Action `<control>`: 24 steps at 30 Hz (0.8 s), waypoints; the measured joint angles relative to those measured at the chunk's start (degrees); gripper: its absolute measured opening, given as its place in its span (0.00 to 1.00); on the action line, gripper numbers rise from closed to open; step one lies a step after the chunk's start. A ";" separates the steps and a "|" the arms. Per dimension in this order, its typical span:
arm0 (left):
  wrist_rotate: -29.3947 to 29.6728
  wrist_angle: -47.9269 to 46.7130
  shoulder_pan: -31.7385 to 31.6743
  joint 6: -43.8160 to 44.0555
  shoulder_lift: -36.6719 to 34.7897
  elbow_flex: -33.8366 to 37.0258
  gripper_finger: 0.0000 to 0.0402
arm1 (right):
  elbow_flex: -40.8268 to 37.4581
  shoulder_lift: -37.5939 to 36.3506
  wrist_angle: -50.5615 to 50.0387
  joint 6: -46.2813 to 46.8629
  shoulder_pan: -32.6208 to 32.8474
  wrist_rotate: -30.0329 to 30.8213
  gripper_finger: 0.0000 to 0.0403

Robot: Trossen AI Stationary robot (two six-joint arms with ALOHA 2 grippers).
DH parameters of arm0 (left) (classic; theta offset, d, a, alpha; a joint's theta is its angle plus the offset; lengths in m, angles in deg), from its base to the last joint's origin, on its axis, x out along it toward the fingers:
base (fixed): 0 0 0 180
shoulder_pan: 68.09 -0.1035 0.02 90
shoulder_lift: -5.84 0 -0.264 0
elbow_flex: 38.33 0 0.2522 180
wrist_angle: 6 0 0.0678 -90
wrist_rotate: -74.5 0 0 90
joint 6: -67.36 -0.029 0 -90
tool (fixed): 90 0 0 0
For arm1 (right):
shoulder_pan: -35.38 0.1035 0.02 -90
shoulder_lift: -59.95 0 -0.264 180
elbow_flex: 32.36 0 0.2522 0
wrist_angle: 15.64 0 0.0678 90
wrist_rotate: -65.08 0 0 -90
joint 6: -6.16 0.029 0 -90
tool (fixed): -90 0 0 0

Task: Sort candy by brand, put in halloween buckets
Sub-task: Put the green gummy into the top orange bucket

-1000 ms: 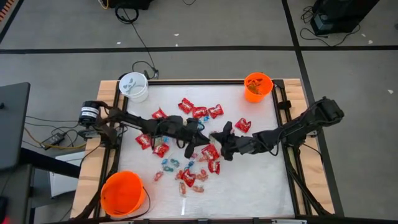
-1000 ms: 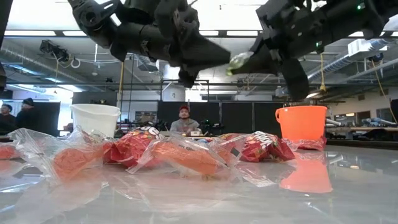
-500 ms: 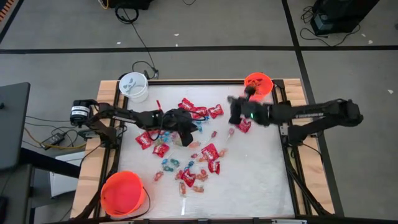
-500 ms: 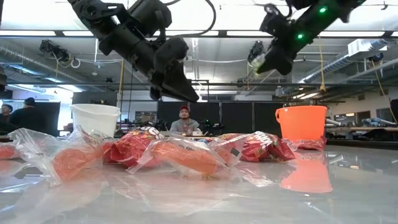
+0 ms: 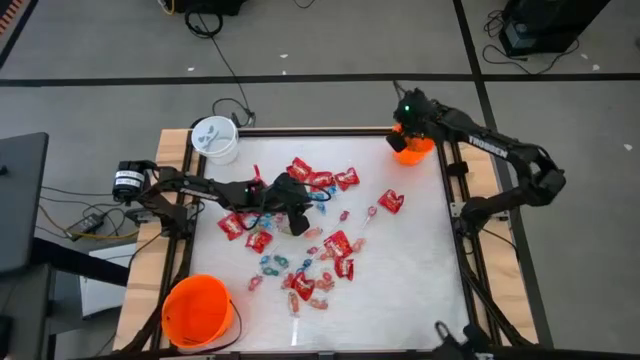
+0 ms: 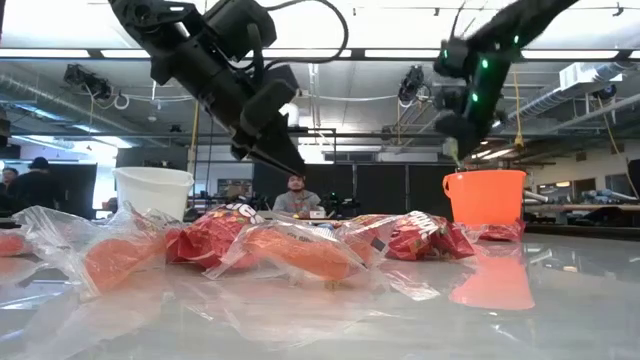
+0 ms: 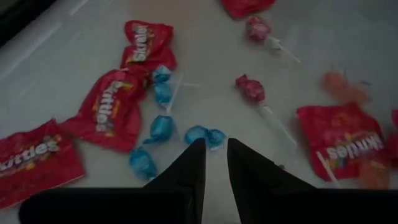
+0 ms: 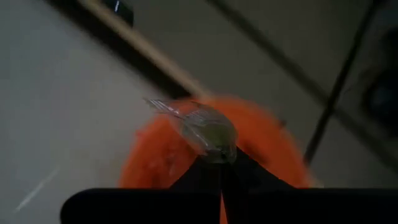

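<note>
My right gripper hangs over the small orange bucket at the table's far right corner, shut on a green clear-wrapped candy. My left gripper hovers over the candy pile in the middle, narrowly open and empty, above some blue pieces. Red packets, blue pieces and pink and green wrapped sweets lie flat on the table, along with a few lollipops. The white bucket stands at the far left corner. The larger orange bucket stands at the near left. My right gripper pinches the green candy between its two fingertips at the candy's near end. The fingers point down from above. The candy is lifted clear above the orange bucket's opening, and its twisted wrapper tail sticks out beyond the fingers.
The table's near right area holds no candy. Black rails run along the left and right table edges. A person sits in the room beyond the far edge. Cables lie at the table's left side.
My right gripper, shut on the green candy, swung from the middle of the table to the far right corner, ending pointed down over the small orange bucket. My left gripper drew back a little toward the left edge and tipped downward over the pile.
</note>
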 joint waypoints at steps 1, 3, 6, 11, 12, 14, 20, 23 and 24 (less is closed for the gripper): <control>0.01 -0.57 0.38 -0.77 0.01 0.00 0.18 | -0.16 0.78 -0.99 0.08 -1.52 -2.25 0.01; 0.22 -2.10 0.82 -2.39 0.02 0.00 0.18 | -0.20 2.15 -3.47 1.33 -3.78 -6.06 0.01; 0.72 -3.41 0.36 -4.72 -0.02 0.00 0.18 | -0.21 3.50 -7.38 2.76 -5.82 -9.05 0.01; -0.85 -5.26 -2.91 -10.56 -0.68 0.00 0.18 | -0.21 5.39 -6.35 3.17 -7.30 -14.02 0.02; -0.84 -5.65 -3.79 -11.40 -0.88 0.02 0.18 | -0.21 6.11 -6.41 3.34 -7.34 -15.13 0.02; -1.37 -5.41 -5.61 -13.69 -1.17 0.02 0.18 | -0.21 7.72 -6.34 3.69 -7.33 -16.67 0.02; -7.64 -8.55 -10.75 -18.71 -3.36 0.40 0.18 | -0.21 11.34 -5.22 5.23 -7.31 -17.91 0.10; -8.69 -6.02 -12.81 -18.73 -4.65 2.80 0.18 | -0.21 12.10 -4.86 5.61 -7.57 -17.94 0.17; -8.97 -5.83 -13.39 -17.67 -5.35 4.11 0.18 | -0.21 12.33 -4.77 5.61 -7.62 -17.94 0.20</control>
